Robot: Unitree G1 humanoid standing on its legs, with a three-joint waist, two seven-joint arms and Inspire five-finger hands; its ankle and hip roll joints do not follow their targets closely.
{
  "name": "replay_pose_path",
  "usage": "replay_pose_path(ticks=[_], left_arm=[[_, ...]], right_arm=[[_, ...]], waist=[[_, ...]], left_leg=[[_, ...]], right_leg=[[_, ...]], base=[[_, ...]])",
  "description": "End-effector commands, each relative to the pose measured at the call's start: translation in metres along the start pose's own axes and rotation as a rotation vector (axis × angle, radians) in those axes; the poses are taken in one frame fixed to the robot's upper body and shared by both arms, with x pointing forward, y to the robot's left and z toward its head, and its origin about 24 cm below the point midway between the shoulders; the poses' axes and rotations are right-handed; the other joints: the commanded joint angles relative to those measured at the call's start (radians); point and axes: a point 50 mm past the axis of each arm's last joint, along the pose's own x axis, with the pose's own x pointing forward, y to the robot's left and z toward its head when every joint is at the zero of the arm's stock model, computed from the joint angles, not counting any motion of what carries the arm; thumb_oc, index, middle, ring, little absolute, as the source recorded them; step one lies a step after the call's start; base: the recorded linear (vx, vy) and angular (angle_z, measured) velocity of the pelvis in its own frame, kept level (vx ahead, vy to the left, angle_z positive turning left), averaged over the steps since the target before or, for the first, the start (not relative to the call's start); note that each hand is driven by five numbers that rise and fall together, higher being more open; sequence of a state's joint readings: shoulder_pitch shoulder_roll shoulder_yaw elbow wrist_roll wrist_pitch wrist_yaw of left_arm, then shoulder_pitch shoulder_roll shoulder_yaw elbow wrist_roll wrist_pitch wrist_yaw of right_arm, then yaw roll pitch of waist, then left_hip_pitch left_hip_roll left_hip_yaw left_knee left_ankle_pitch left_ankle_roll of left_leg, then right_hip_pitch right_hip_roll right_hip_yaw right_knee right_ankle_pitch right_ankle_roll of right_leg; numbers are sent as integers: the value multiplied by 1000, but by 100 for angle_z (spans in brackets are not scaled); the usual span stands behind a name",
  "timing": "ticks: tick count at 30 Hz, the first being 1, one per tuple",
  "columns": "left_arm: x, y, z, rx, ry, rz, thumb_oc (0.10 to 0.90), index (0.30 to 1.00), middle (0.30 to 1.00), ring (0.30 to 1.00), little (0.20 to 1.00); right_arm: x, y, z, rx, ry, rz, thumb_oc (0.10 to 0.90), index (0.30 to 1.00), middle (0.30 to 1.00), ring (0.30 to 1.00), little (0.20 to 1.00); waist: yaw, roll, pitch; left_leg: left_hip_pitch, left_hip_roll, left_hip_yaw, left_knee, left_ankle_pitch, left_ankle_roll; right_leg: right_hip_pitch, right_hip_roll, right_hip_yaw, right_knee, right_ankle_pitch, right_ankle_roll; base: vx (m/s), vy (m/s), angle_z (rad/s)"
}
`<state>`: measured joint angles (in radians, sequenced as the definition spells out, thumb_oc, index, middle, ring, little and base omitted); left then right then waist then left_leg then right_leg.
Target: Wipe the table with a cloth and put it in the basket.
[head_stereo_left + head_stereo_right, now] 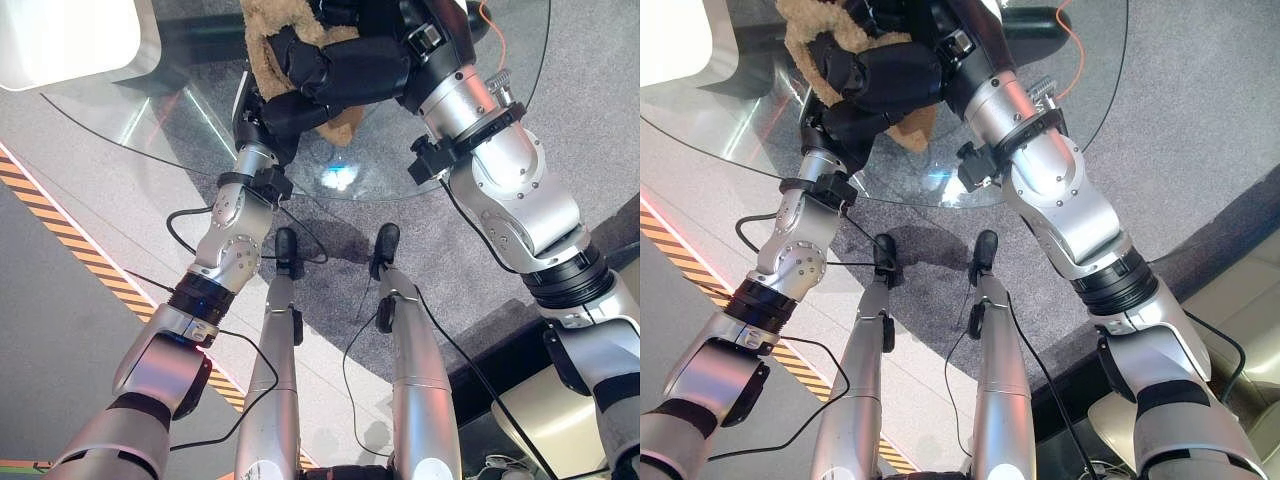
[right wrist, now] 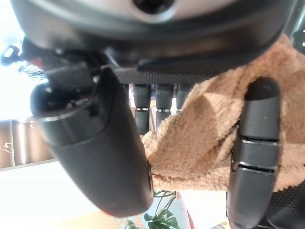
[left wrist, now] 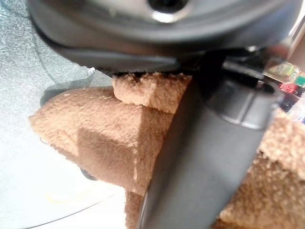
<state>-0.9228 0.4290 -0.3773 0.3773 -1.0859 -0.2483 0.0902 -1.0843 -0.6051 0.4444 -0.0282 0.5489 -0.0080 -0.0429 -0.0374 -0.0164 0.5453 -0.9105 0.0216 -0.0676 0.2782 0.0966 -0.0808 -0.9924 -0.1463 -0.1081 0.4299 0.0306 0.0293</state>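
Both hands meet over the round glass table on the brown cloth. Left hand has its thumb against the cloth, its fingers still open. Right hand lies across the left, its fingers and thumb curled round the same cloth. Grey carpet shows through the glass.
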Motion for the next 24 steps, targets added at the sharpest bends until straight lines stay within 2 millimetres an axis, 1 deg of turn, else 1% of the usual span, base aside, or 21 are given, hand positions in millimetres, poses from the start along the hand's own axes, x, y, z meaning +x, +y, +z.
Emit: replay_pose_path(ticks=[1,24], left_arm=[[7,-48,43,-80,-224,-234,100,300,300,300,200],[7,-44,44,-82,-232,-226,100,300,300,300,200]], right_arm=[[13,21,91,53,-448,111,800,900,900,900,900],[12,19,90,54,-447,108,800,900,900,900,900]], waist=[[3,16,-25],[3,18,-25]], left_leg=[[14,-1,63,58,-25,51],[12,1,67,53,-23,51]], right_leg=[[87,43,49,-45,18,39],[84,43,49,-50,21,41]], base=[[0,0,0],[0,0,0]])
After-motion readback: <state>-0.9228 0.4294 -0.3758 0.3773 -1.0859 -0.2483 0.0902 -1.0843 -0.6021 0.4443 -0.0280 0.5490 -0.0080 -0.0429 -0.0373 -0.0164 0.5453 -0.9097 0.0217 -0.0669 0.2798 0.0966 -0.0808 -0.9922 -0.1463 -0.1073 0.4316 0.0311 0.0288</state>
